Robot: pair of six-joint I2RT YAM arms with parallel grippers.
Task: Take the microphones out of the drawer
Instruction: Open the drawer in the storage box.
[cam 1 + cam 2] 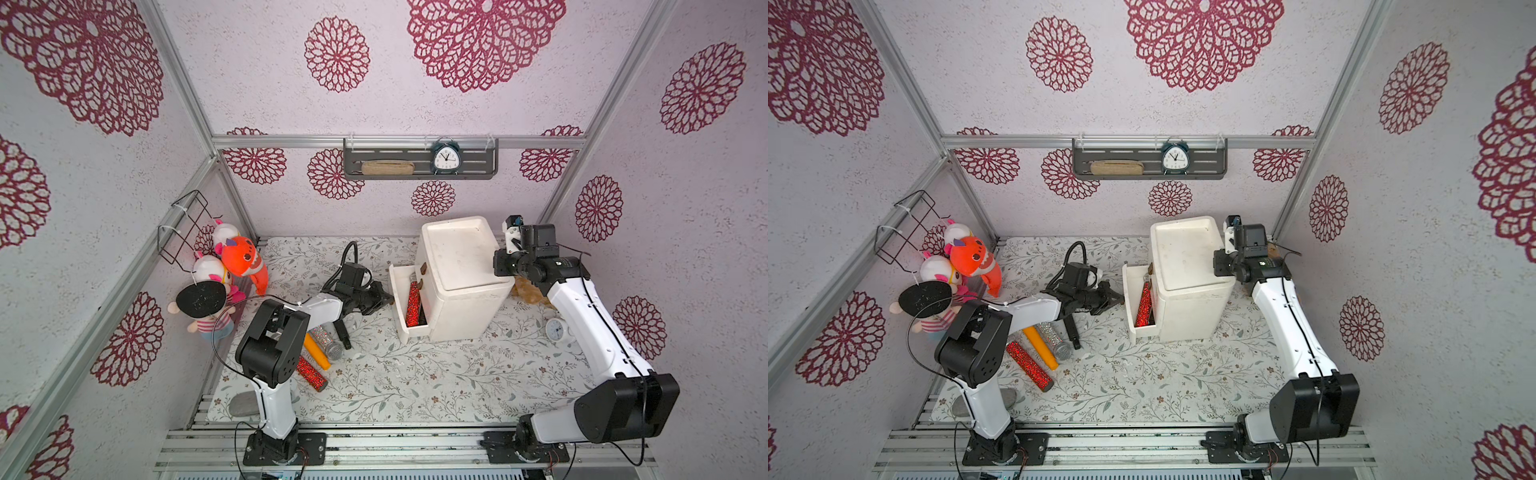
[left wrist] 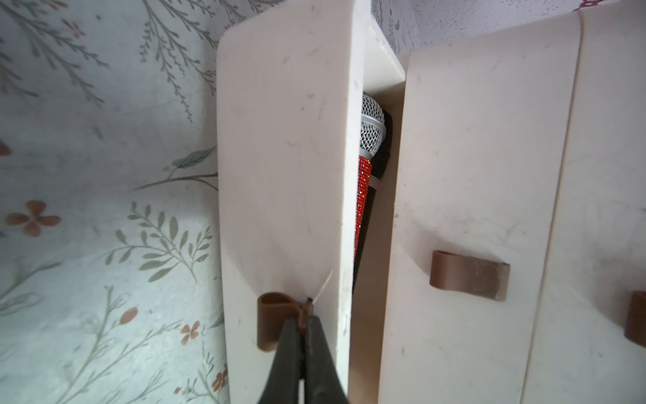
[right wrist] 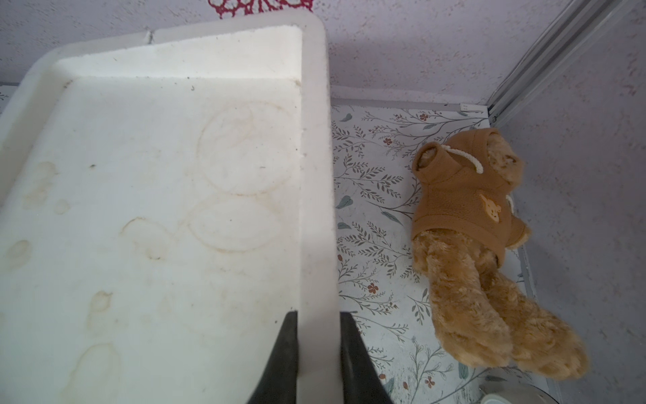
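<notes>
Left gripper (image 2: 303,320): clamped on the brown loop handle (image 2: 271,314) of the drawer (image 2: 283,157), lower centre.
Right gripper (image 3: 318,318): clamped on the cabinet rim (image 3: 314,175), lower centre.
Microphone (image 2: 365,196): red-glitter, seen inside the pulled-out drawer, centre frame.

The white drawer (image 1: 400,307) stands pulled partly open, its brown loop handle (image 2: 276,320) pinched between the left jaws. Just beyond its front panel from them, the red-glitter microphone (image 2: 365,196), silver mesh-headed, lies lengthwise inside.
</notes>
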